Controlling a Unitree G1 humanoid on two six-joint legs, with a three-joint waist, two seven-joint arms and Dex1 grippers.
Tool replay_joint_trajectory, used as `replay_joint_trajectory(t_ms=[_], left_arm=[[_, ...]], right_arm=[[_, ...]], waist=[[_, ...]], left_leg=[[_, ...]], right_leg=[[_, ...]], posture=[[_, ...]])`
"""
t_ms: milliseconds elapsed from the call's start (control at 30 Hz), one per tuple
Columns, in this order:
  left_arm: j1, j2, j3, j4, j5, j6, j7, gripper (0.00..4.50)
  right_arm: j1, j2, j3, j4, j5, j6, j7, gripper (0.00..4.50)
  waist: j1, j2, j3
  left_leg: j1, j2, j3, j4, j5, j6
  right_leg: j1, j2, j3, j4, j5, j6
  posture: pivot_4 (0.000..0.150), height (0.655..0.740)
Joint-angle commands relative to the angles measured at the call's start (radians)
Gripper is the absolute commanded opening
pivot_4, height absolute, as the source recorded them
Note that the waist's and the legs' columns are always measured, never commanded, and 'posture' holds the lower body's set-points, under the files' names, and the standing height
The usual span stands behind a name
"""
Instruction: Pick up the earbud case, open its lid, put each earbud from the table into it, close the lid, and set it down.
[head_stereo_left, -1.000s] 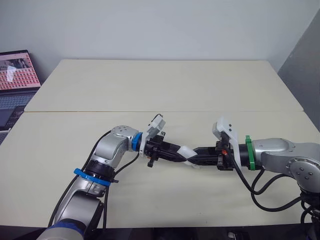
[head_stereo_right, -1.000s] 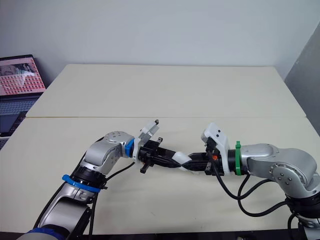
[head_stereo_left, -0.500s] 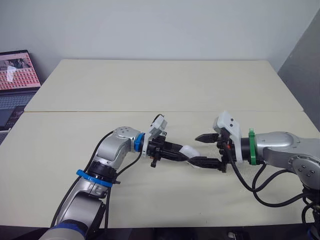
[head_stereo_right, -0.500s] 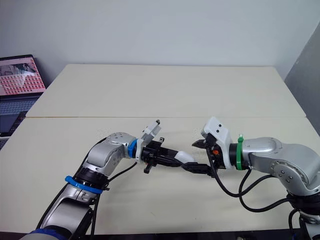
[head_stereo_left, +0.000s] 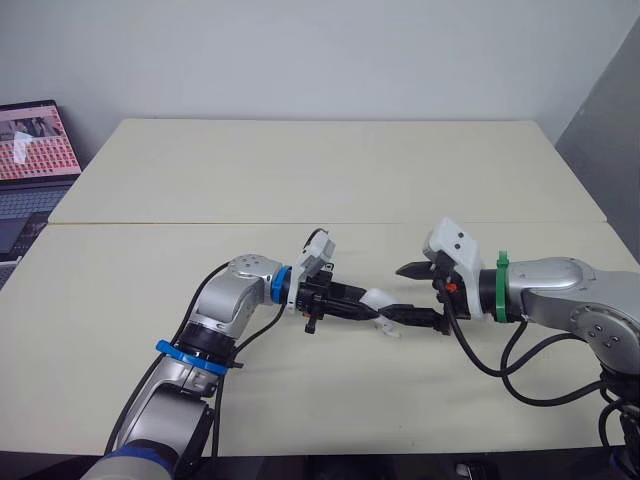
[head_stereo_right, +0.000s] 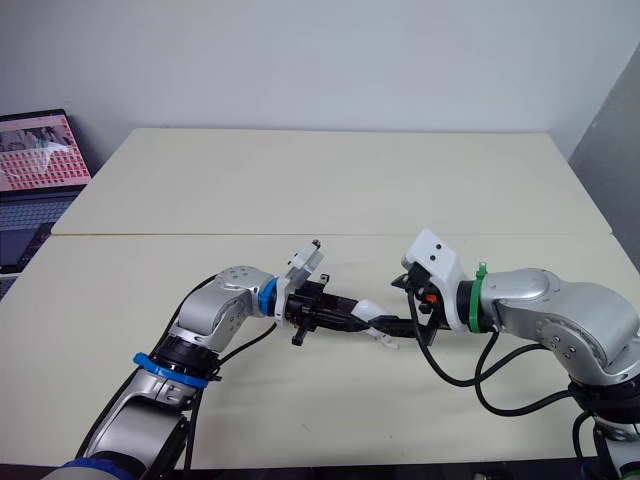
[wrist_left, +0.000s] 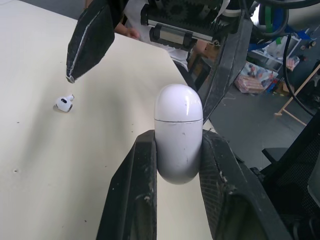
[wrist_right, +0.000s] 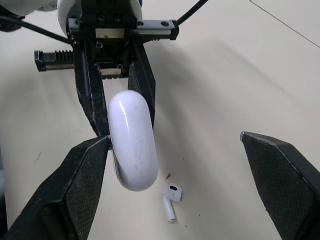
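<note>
Step in hand: opening the lid, judged from the closed seam and the facing grippers.
Earbud case (wrist_left: 178, 107): is being held off the table (head_stereo_left: 300, 170), at the centre of the head views, slightly below the middle; the lid is closed.
Left gripper (wrist_left: 178, 150): is clamping the lower body of the case between both fingers, leaving the lid end free and pointing toward the right gripper.
Right gripper (wrist_right: 175, 140): is standing wide open around the lid end of the case, holding nothing; one finger is lying just beside the case and the other is well apart from it.
Earbud (wrist_right: 171, 199): one is lying on the table just beneath the case tip, at the lower centre of the right wrist view.
Contact target: the right fingers should be catching the lid above the seam, not the body below it.
Holding arm: the left grip should be kept below the seam, so that the hinge is moving freely.
Lid motion: a light pull along the hinge arc is likely working better than a squeeze, since the glossy shell is probably slipping under pressure.
Risk: a hard push may be twisting the case out of the left fingers and onto the earbud below.
</note>
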Motion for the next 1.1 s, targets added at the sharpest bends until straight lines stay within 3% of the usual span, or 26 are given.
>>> replay_joint_trajectory(t_ms=[33,467,600,833,1100], left_arm=[[0.004,-0.002,0.011,-0.029,-0.013,-0.016,-0.012,0.77],[0.064,0.025,0.075,-0.03,-0.007,-0.059,0.057,0.77],[0.113,0.049,0.145,-0.035,-0.014,-0.092,0.115,0.77],[0.241,0.081,0.251,-0.132,-0.042,-0.152,0.187,0.77],[0.341,0.086,0.309,-0.245,-0.061,-0.144,0.291,0.77]], right_arm=[[-0.027,0.009,-0.095,0.01,0.028,0.025,-0.016,4.35],[-0.006,0.031,-0.165,-0.039,0.141,0.049,0.023,4.35],[0.098,-0.004,-0.06,-0.063,-0.02,-0.089,0.067,4.35],[0.301,0.046,0.126,0.036,-0.37,-0.489,0.12,4.35],[0.389,0.114,0.205,0.183,-0.548,-0.626,0.134,4.35]], waist=[[0.0,0.0,0.0],[0.0,0.0,0.0],[0.0,0.0,0.0],[0.0,0.0,0.0],[0.0,0.0,0.0]], left_leg=[[0.0,0.0,0.0,0.0,0.0,0.0],[-0.001,0.0,0.0,0.0,0.0,0.0],[-0.001,0.0,0.0,0.0,0.0,0.0],[-0.001,0.0,0.001,0.001,0.0,0.0],[0.0,0.0,0.001,0.001,0.0,-0.001]], right_leg=[[0.0,0.0,0.0,0.0,0.0,0.0],[-0.001,0.0,0.0,0.0,0.0,0.0],[-0.001,0.0,0.0,0.0,0.0,0.0],[-0.002,0.0,0.001,0.002,0.0,0.0],[-0.002,-0.001,0.001,0.002,0.0,0.0]], posture=[[0.15,0.74],[0.15,0.74],[0.15,0.74],[0.15,0.74],[0.15,0.74]])
